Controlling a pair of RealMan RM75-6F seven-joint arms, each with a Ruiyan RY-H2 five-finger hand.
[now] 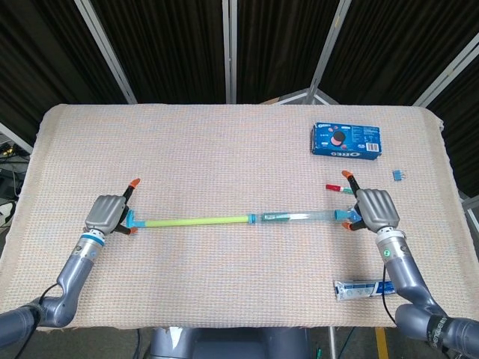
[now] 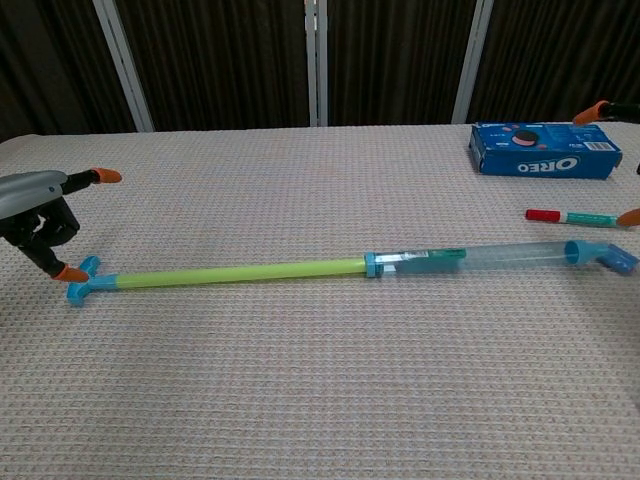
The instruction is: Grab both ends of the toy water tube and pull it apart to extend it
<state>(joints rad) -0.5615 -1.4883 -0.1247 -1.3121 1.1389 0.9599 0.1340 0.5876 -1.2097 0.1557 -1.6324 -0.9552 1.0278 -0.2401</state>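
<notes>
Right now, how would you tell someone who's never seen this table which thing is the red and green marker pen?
Find the blue Oreo box near the table's far right corner, then come toward the robot's right hand. Between them lies a thin marker pen with a red cap and green barrel, far shorter than the long toy water tube nearby.

The toy water tube [image 2: 340, 268] lies stretched across the tabletop [image 2: 300, 380]. At the left edge the left hand [image 2: 40, 205] hangs open beside its handle; a blue box [image 2: 545, 150] sits upper right.
</notes>
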